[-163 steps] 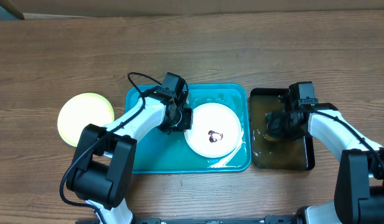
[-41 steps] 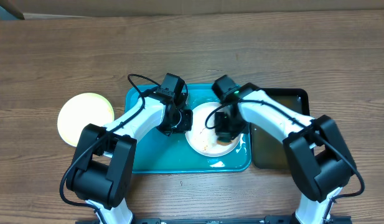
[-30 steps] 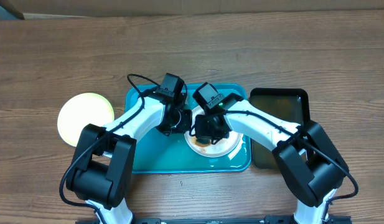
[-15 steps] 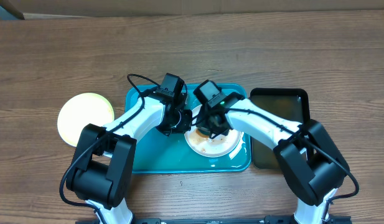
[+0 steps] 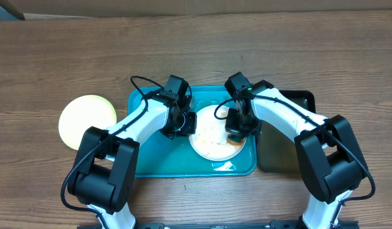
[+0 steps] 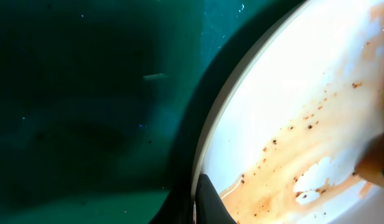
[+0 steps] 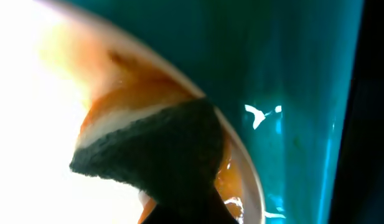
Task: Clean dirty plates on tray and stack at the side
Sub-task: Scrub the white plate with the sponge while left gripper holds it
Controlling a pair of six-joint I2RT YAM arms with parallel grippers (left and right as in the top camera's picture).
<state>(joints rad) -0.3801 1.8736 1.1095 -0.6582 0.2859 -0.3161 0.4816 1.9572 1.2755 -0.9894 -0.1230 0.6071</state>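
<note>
Glossy round plate (image 5: 208, 132) smeared brown, left gripper (image 5: 187, 123) pinching its left rim, right gripper (image 5: 237, 130) squeezing coarse sponge (image 7: 154, 149) by tray (image 5: 151, 164) wall

Two plates can be counted: one white plate (image 5: 211, 137) and one pale yellow-green plate (image 5: 87, 119). Whether another plate lies hidden under the white one cannot be told.

There are two trays: one turquoise tray (image 5: 151, 159) and one black tray (image 5: 278, 159).

There is one sponge (image 7: 154, 155).

There are two robot arms, the left arm (image 5: 141, 121) and the right arm (image 5: 284, 117). Each carries one gripper, making two: the left gripper (image 5: 183, 121) and the right gripper (image 5: 237, 124).

One black cable (image 5: 137, 86) loops above the left arm.

One wooden table (image 5: 56, 51) holds everything.
</note>
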